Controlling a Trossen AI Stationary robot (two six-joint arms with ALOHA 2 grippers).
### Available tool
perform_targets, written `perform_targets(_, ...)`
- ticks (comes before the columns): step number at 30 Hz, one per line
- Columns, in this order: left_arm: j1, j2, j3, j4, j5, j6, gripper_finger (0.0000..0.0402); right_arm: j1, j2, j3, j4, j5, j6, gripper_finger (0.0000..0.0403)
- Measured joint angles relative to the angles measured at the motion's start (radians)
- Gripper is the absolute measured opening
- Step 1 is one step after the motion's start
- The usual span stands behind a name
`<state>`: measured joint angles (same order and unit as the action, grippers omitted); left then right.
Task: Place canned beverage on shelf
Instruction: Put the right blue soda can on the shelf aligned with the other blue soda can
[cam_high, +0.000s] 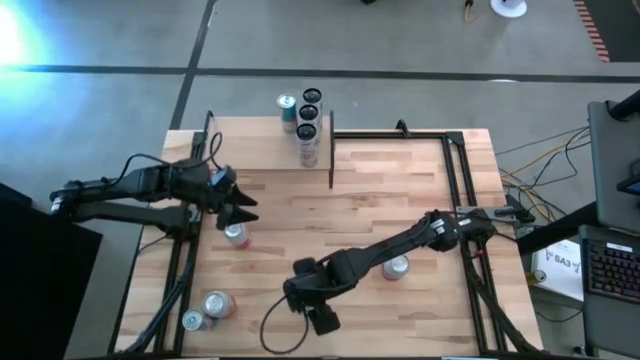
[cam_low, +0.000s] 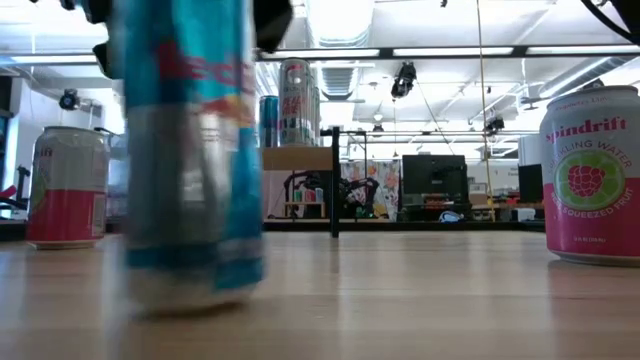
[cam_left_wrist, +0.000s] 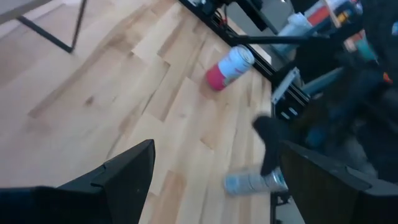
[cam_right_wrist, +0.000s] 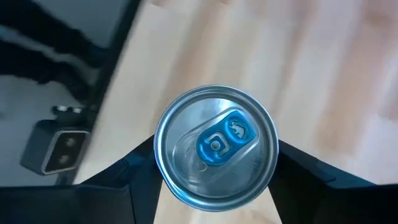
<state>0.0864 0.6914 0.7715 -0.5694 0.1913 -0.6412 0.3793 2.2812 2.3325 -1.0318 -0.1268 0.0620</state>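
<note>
My right gripper (cam_high: 318, 312) is near the table's near edge, shut on a slim blue-and-silver can (cam_right_wrist: 215, 144) with a blue tab. In the low view the can (cam_low: 190, 150) stands upright and blurred; the gripper hides it in the high view. The shelf (cam_high: 262, 152), a light-wood board with dark upright end panels (cam_high: 331, 150), stands at the table's far edge and carries several upright cans (cam_high: 308, 128); it also shows in the low view (cam_low: 297, 158). My left gripper (cam_high: 248, 208) is open and empty at the table's left, just above a pink-and-white can (cam_high: 236, 235). My right gripper pinches the can between its two fingers, one finger (cam_right_wrist: 140, 165) on each side of the can's upper wall (cam_right_wrist: 163, 163) just below the rim. The fingers come from above, pointing down. The can is upright; whether its base is clear of the table I cannot tell.
A Spindrift can (cam_high: 398, 267) stands under my right arm and shows in the low view (cam_low: 592, 175). Two more cans (cam_high: 218, 303) stand at the near left corner. Black frame rails (cam_high: 462, 180) run along the table's left and right sides.
</note>
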Motion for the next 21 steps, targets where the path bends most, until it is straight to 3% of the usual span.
perform_targets(5, -0.028, 0.002, 0.000, 0.000, -0.057, 0.056, 0.0311, -0.011, -0.074, 0.002, -0.077, 0.121, 0.081, 0.0228)
perform_targets(11, -0.042, 0.019, 0.000, 0.057, -0.073, 0.134, 0.0311, -0.051, -0.155, 0.003, -0.081, 0.189, 0.246, 0.0230)
perform_targets(21, -0.064, 0.085, 0.000, 0.186, 0.048, 0.196, 0.0311, -0.134, -0.259, 0.003, -0.094, 0.362, 0.485, 0.0232)
